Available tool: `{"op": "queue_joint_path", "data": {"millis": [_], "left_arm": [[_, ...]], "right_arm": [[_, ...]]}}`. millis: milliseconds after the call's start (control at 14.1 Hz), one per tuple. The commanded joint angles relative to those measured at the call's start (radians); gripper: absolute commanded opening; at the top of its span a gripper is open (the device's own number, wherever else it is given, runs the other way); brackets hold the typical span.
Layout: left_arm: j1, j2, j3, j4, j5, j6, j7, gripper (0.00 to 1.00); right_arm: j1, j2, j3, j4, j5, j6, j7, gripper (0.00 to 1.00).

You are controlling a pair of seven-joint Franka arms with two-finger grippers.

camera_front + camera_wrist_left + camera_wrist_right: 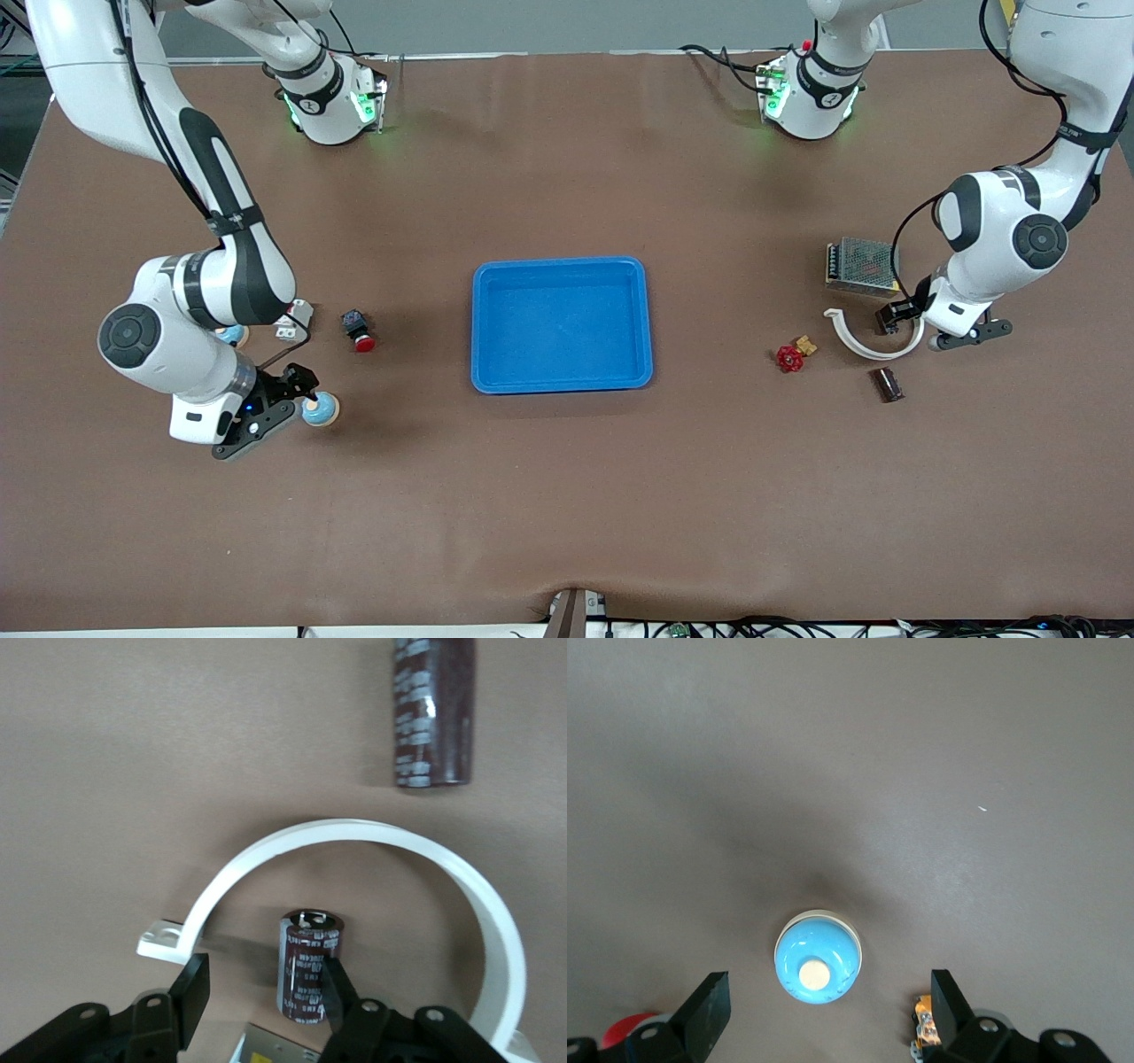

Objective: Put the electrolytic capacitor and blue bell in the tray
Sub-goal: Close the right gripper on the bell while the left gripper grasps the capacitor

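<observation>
Fingers (pixel 197 985) of your left gripper (pixel 266 992) are straddling the upright electrolytic capacitor (pixel 308 966) inside the white clamp ring (pixel 354 837), one touching. Your right gripper (pixel 828 1005) is hovering spread around the blue bell (pixel 817 957); the tray (pixel 562 266) is sitting between both grippers.

High front camera; wrist cameras look down, seemingly close.

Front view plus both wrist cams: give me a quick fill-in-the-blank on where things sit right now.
1. The shallow bright blue plastic tray holds ____ objects.
2. The small dark brown cylindrical capacitor stands inside the curve of the white ____-shaped plastic clamp.
3. The right gripper is open over the round ____ bell.
4. The left gripper's fingers straddle the ____.

Missing: no; arc; blue; capacitor
</observation>
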Motion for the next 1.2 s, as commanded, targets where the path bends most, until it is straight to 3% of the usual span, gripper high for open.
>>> {"op": "queue_joint_path", "data": {"millis": [0,496,1133], "left_arm": [[0.004,0.022,-0.008,0.01,0.024,0.015,-0.033,0.6],[-0.006,0.033,-0.016,0.012,0.025,0.014,-0.102,0.6],[-0.008,0.078,-0.032,0.042,0.022,0.018,-0.107,0.55]], "right_arm": [[-0.011,0.03,0.012,0.001,-0.009,0.033,-0.022,1.0],[-0.016,0.099,0.01,0.001,-0.012,0.105,-0.061,1.0],[-0.03,0.114,0.01,-0.04,-0.012,0.148,-0.107,1.0]]}}
